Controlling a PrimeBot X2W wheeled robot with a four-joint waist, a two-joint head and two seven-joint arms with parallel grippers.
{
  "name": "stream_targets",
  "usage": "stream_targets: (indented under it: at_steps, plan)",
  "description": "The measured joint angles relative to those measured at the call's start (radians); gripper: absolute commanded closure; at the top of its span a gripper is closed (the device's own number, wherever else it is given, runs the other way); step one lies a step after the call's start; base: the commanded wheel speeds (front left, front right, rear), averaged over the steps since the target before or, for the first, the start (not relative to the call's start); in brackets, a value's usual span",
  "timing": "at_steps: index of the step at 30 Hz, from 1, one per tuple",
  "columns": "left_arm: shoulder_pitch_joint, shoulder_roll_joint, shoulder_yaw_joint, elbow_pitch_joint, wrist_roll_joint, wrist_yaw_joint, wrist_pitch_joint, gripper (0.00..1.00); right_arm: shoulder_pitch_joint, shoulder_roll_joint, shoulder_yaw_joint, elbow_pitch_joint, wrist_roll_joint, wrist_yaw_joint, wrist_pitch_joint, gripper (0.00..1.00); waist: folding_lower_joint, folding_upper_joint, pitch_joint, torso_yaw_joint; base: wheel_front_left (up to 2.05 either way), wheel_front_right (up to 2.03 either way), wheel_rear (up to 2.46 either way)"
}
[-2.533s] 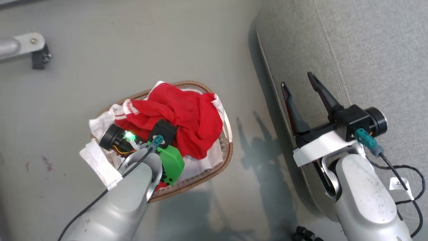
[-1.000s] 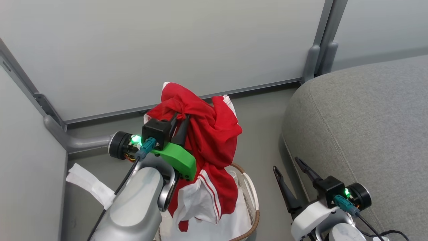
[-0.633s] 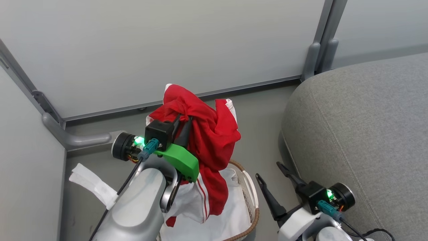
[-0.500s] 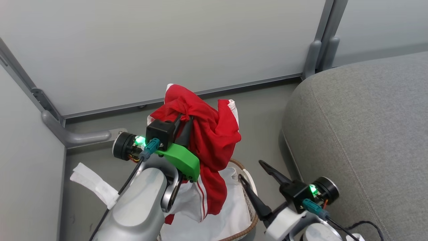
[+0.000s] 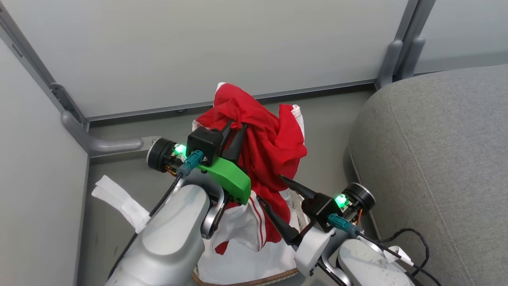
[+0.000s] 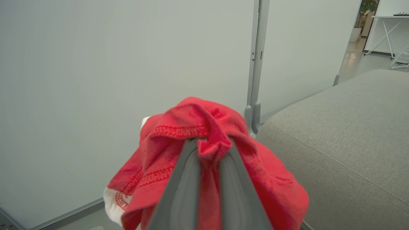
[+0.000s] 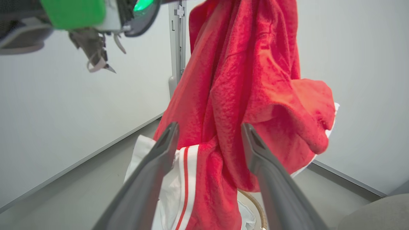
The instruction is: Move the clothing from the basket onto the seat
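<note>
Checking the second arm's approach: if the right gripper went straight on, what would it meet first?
The red garment hanging from the left gripper; the right gripper, fingers open, frames its lower folds, though the gap to it is unclear.

The head camera looks steeply down from above at the red garment (image 5: 274,147), partition wall (image 5: 198,47) and grey sofa cushion (image 5: 436,139). Each wrist camera sits close to the garment, the right one from lower down. All 3 views share that garment.
</note>
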Motion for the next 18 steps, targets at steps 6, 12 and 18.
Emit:
stream_targets:
  at_steps: [6, 12, 18]
  plan:
    - [-0.049, 0.000, -0.060, -0.031, -0.024, 0.010, 0.000, 1.00, -0.049, 0.000, 0.004, 0.043, 0.018, 0.000, 0.000, 0.00, 0.0000, 0.0000, 0.023, 0.031, 0.00, 0.00, 0.00]
    - [-0.072, 0.000, -0.127, -0.053, -0.063, 0.026, 0.000, 1.00, -0.081, 0.000, -0.034, 0.087, 0.015, 0.000, 0.000, 0.00, 0.0000, 0.0000, 0.040, 0.060, 0.00, 0.00, 0.00]
    - [-0.097, 0.000, -0.184, -0.072, -0.093, 0.038, 0.000, 1.00, -0.115, 0.000, -0.046, 0.124, 0.004, 0.000, 0.000, 0.00, 0.0000, 0.0000, 0.051, 0.086, 0.00, 0.00, 0.00]
